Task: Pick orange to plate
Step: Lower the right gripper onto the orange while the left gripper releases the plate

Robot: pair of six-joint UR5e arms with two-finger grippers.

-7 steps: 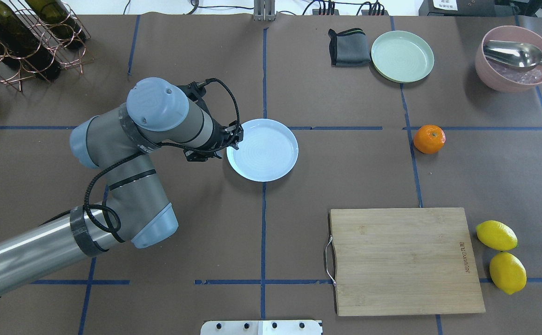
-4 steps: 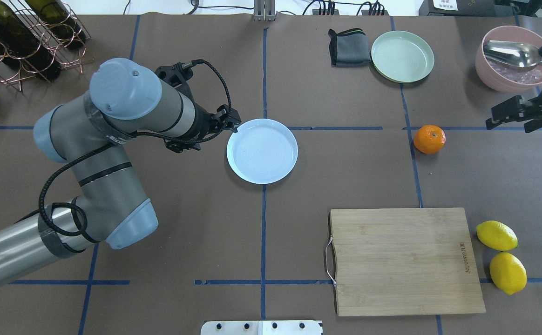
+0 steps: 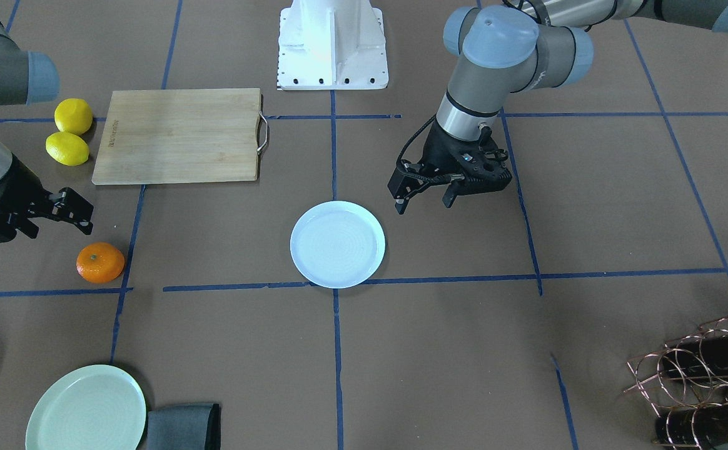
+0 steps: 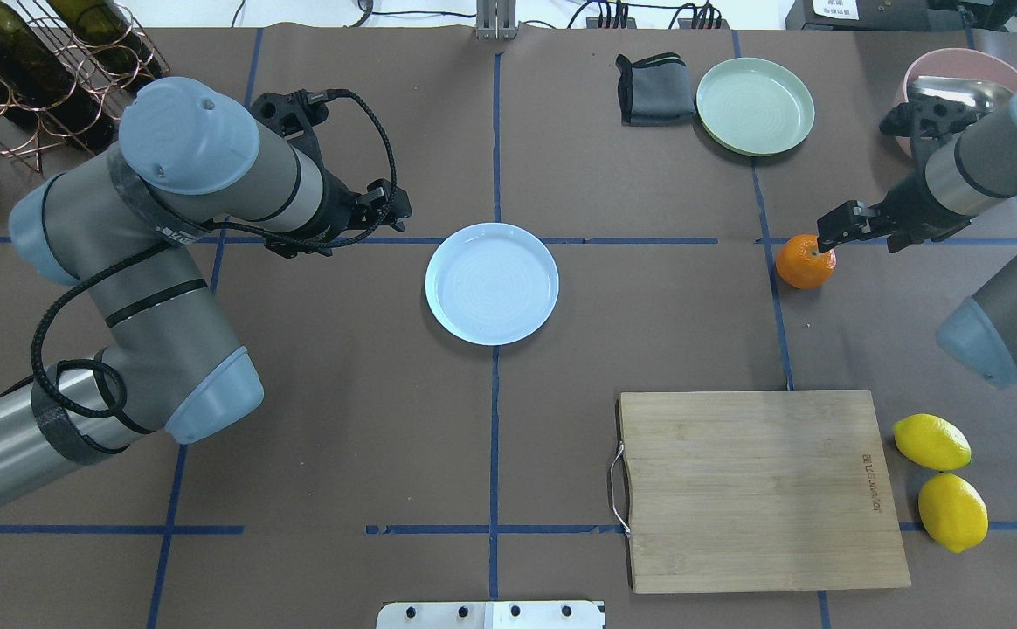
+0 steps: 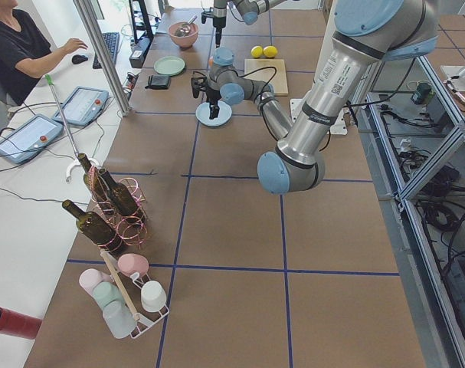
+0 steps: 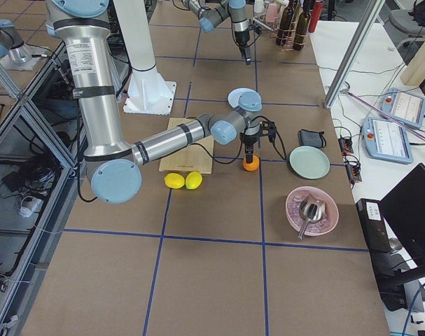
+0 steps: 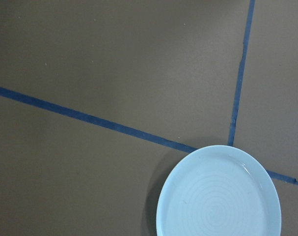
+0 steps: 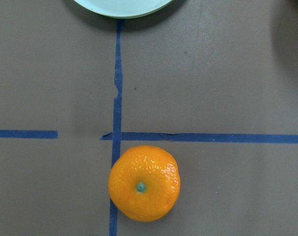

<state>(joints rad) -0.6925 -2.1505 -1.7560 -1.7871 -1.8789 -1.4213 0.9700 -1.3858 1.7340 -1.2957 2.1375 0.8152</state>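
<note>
On the left, the left pincer (image 4: 383, 208) hangs above bare desk (image 4: 342, 419), just off the plate's rim, with its fingers spread and nothing between them. Parked to the side like this, it seems to leave the space over the plate free for a delivery. Its wrist camera catches the plate only in the lower right corner, which fits that offset stance.

The plate (image 4: 491, 284) lies flat and bare at the desk's middle, on a crossing of blue tape lines and well apart from the fruit.

Further right, the orange (image 4: 805, 262) sits on the desk with its stem dot up, touching a blue tape line and not yet lifted. The right pincer (image 4: 867, 231) hovers by it, fingers spread and empty. One fingertip overlaps the fruit's top edge in the overhead view, but the front view shows a gap, so I judge it above the fruit rather than touching it. The right wrist camera has the orange low of centre, so the pincer likely needs a small shift before it drops to straddle the fruit.

The lemons (image 4: 932, 441) lie well apart at the near right, out of the path.
</note>
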